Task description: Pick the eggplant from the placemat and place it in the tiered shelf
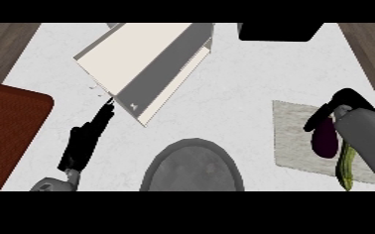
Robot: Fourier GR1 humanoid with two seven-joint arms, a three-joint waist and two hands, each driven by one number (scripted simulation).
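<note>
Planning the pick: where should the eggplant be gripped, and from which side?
Probably across the thick middle of the eggplant, from above: it lies flat on the placemat, left flank open, a green vegetable close at its right. The right hand is nearest.

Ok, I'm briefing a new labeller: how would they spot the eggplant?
Find the pale placemat at the counter's right edge. On it, just below the black right hand, lies the eggplant. It is dark purple and plump; the green vegetable beside it is long and slim.
</note>
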